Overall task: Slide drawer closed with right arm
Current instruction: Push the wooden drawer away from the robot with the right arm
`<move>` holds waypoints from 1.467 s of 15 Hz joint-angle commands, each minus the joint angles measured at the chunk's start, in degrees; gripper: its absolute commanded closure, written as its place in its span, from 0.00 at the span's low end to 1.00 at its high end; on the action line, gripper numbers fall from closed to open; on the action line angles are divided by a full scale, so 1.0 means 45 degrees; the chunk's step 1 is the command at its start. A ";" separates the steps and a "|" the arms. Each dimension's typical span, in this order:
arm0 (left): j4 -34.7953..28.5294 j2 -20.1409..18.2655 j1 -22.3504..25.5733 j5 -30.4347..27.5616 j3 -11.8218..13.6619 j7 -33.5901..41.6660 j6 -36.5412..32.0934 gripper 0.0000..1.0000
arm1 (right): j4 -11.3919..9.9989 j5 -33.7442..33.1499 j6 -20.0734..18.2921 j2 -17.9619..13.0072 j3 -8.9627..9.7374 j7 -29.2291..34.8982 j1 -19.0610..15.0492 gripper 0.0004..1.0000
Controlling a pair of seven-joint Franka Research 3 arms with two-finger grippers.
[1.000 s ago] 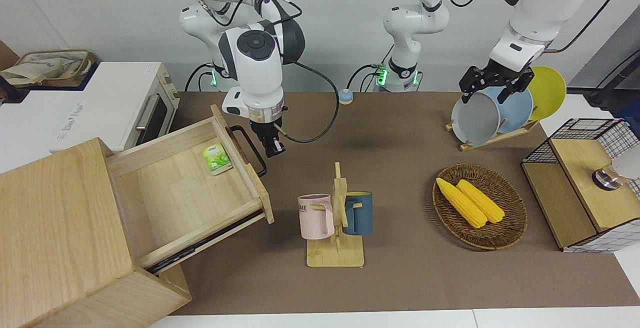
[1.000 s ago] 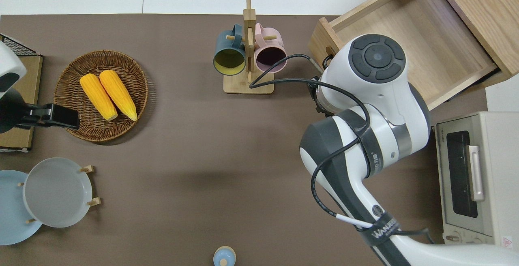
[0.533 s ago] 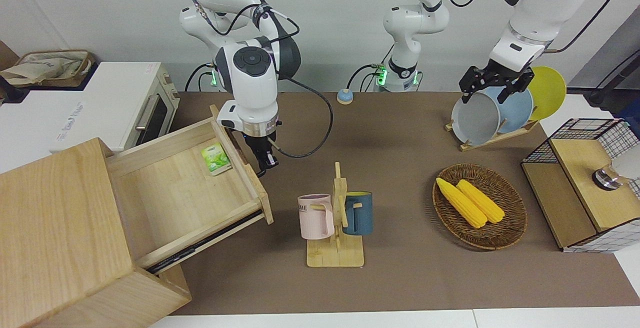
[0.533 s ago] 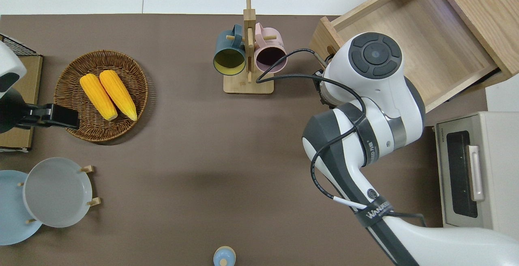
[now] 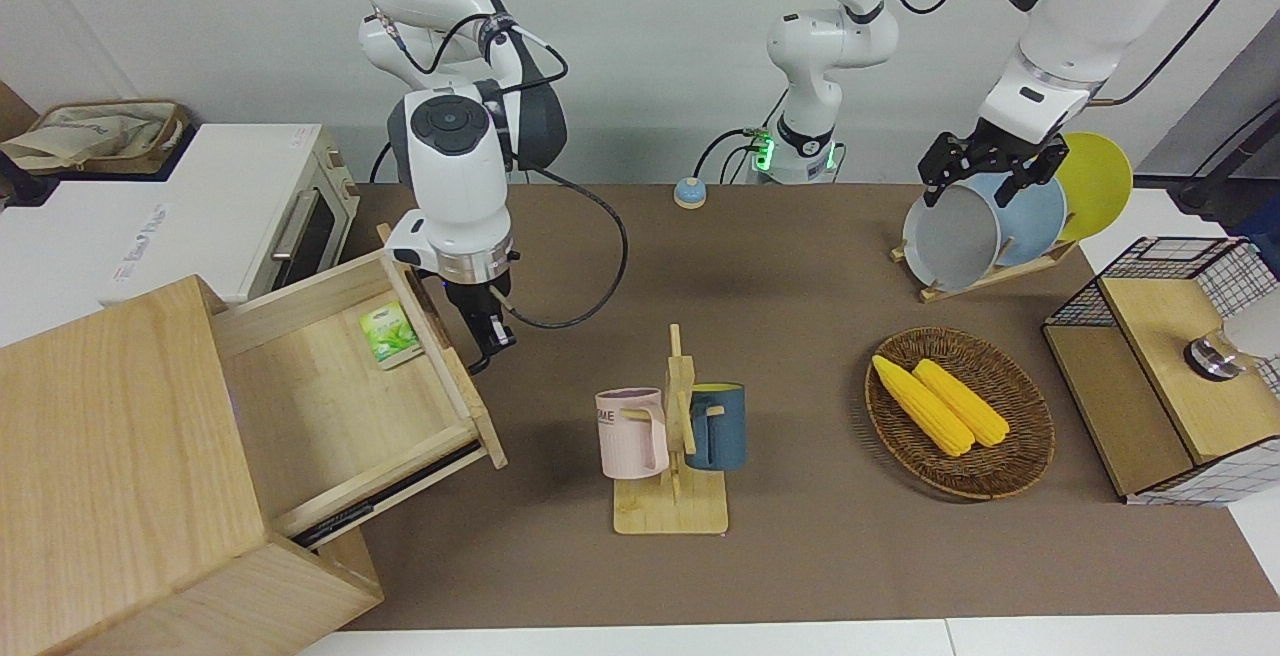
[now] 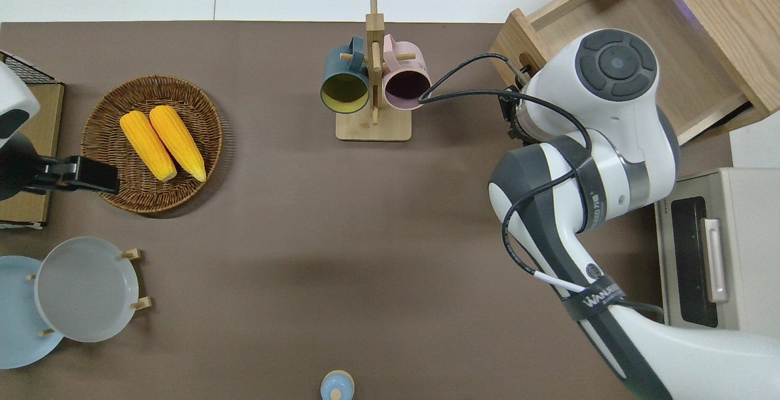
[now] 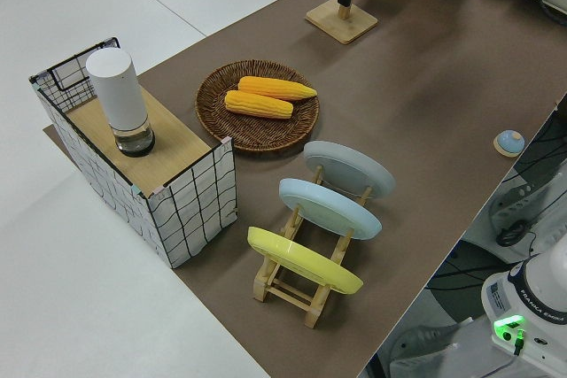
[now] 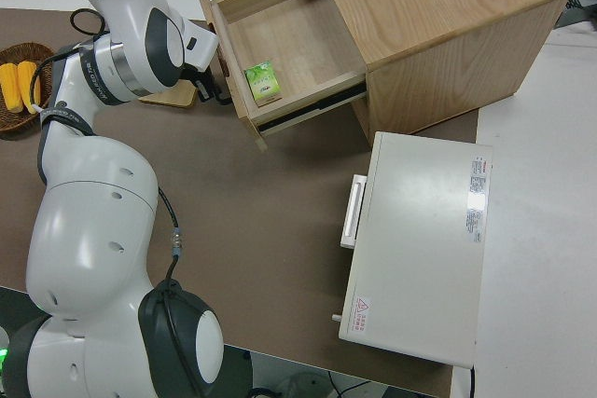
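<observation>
While hidden overhead, right gripper [image 5: 493,333] meets half-open drawer [image 5: 330,391] frontally.

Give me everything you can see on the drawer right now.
The drawer is wide, shallow, light wood, sticking partly out of the big wooden cabinet at the right arm's end of the table. A black loop handle sits on its front panel. Inside lies one small green packet near the front; the rest of the floor is bare. The right gripper is at the handle, against the front panel. The left arm is parked.
</observation>
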 commanded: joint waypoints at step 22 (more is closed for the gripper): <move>0.0331 0.0145 0.0049 0.0219 -0.0081 0.0123 -0.0250 0.01 | 0.0733 -0.0038 0.2677 0.0619 0.0327 -0.3647 -0.3411 1.00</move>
